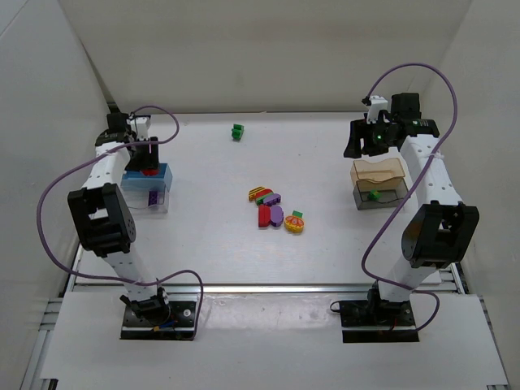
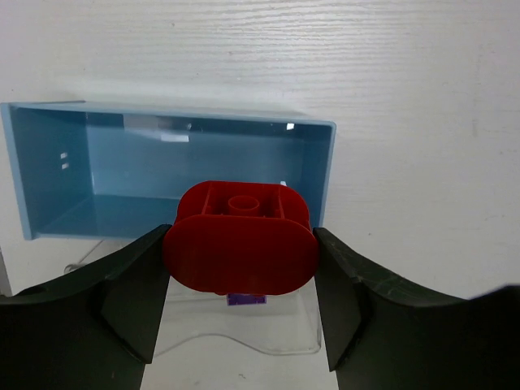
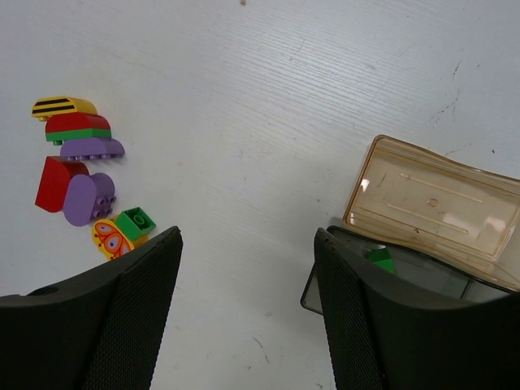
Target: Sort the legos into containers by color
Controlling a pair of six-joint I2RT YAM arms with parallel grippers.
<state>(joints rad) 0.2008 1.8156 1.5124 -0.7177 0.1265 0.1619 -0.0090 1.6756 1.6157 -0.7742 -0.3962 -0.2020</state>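
White table point(image 1: 325, 162), white walls all round; the action is at the left edge. The red lego point(image 2: 240, 236), a rounded block, is clamped between the jaws of the left gripper point(image 2: 241, 253), pads pressing on its 2 short ends, so its long axis runs straight across from finger to finger. It hangs above the blue container point(image 2: 49, 162). That box's long side runs the same way as the block, which should make for an easy fit. In the wrist view the block covers the blue container's near wall, with the open blue floor just beyond it. The clear container point(image 2: 244, 345) sits just nearer, touching or almost touching the blue one, with 1 purple lego point(image 2: 246, 299) inside; a drop that falls short could land there, I'd judge. A small push forward, then a release, looks like the call.

Across the table the right gripper point(image 3: 248, 244) hovers with jaws apart and nothing between them, above the tan container point(image 3: 431, 203) and the dark container point(image 3: 313, 296), which holds 1 green lego point(image 3: 379, 258). The pile of legos point(image 1: 276, 210) waits mid-table, roughly between both arms; 1 stray green lego point(image 1: 236, 132) lies far back.
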